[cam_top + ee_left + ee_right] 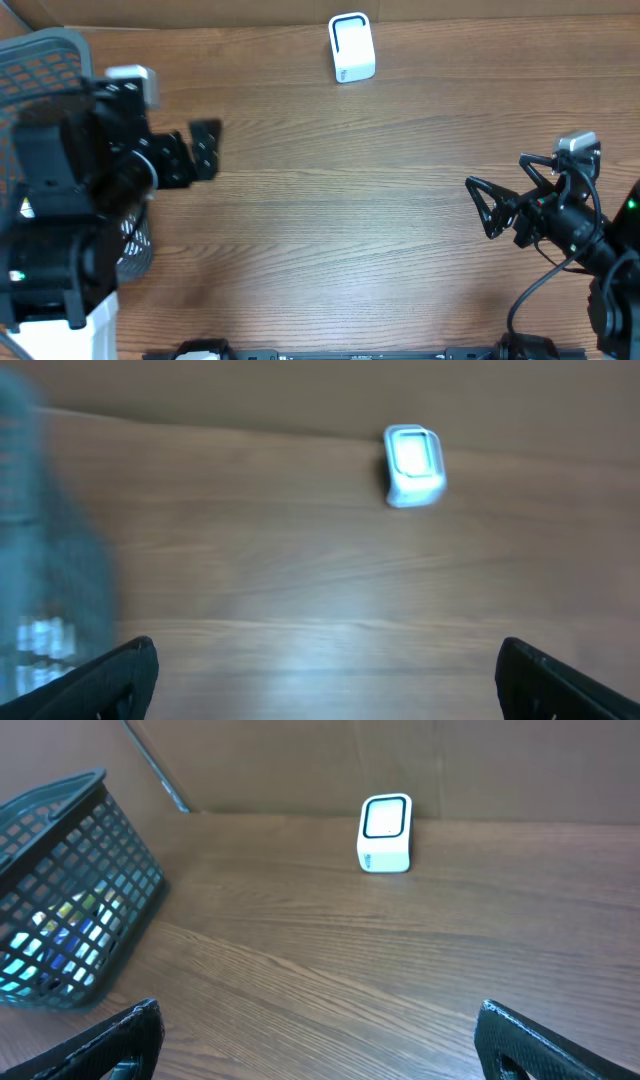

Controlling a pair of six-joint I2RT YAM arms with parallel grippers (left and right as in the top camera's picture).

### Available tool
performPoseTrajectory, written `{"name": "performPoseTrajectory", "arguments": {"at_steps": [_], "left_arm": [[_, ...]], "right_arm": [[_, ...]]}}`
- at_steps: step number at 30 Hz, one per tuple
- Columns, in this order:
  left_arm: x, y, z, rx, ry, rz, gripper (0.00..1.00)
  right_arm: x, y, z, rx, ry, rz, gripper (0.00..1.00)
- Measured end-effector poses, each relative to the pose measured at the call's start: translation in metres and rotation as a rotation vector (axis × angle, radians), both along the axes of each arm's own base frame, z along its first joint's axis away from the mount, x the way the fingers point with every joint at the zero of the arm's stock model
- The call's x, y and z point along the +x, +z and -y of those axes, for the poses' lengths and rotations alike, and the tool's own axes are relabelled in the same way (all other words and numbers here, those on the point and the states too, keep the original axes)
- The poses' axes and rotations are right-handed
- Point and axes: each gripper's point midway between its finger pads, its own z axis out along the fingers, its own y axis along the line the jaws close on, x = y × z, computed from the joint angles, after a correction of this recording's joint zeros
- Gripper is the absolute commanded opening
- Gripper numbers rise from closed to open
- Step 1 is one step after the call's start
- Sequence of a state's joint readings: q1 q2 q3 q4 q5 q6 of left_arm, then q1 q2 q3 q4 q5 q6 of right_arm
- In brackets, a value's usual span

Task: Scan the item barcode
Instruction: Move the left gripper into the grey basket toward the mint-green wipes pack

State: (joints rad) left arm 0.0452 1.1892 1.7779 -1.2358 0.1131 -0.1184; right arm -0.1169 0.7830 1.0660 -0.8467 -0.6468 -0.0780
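Both your claws are spread wide and hold nothing. The left claw (190, 152) hovers just beside the basket (45, 60) at the left end of the desk (330, 230), and the right claw (478, 208) is over the right end. Coloured items (60, 935) show through the basket mesh. The white scanner (352, 47) stands at the far edge, well apart from both claws.

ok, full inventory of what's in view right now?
scanner: 1, white, far edge of table, centre
basket: 1, teal-grey mesh, left edge of table
items: count unclear, bright colours, inside basket, seen only through mesh
table: 1, brown wood, under everything
left gripper: 1, black, open, empty, beside basket
right gripper: 1, black, open, empty, over right side of table
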Motion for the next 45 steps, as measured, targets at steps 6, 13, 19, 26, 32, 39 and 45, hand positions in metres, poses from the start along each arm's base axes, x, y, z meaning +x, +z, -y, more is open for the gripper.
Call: {"name": "performPoseTrajectory", "arguments": {"at_steps": [6, 13, 19, 26, 32, 39, 45], "left_arm": [[-0.004, 0.024, -0.059, 0.088, 0.299, -0.044, 1.0], [-0.033, 0.029, -0.136, 0.087, 0.704, -0.07, 1.0], [-0.07, 0.018, -0.192, 0.032, 0.993, -0.123, 1.0], [-0.081, -0.031, -0.24, -0.061, 1.161, -0.319, 0.96], [-0.087, -0.083, -0.266, -0.165, 1.227, -0.521, 1.0], [-0.084, -0.141, -0.277, -0.235, 1.25, -0.659, 1.0], [-0.077, -0.19, -0.283, -0.25, 1.245, -0.699, 0.99]], "right_arm": [[0.014, -0.016, 0.002, 0.008, 0.0, -0.071, 1.0], [0.021, -0.028, 0.003, 0.014, 0.0, -0.124, 1.0], [0.021, -0.028, 0.003, 0.014, 0.0, -0.124, 1.0], [0.02, -0.029, 0.002, 0.015, 0.0, -0.134, 1.0], [0.02, -0.03, 0.002, 0.014, 0.001, -0.135, 1.0], [0.02, -0.031, 0.004, 0.001, -0.001, -0.131, 1.0], [0.021, -0.031, 0.004, -0.004, -0.001, -0.131, 1.0]]}}
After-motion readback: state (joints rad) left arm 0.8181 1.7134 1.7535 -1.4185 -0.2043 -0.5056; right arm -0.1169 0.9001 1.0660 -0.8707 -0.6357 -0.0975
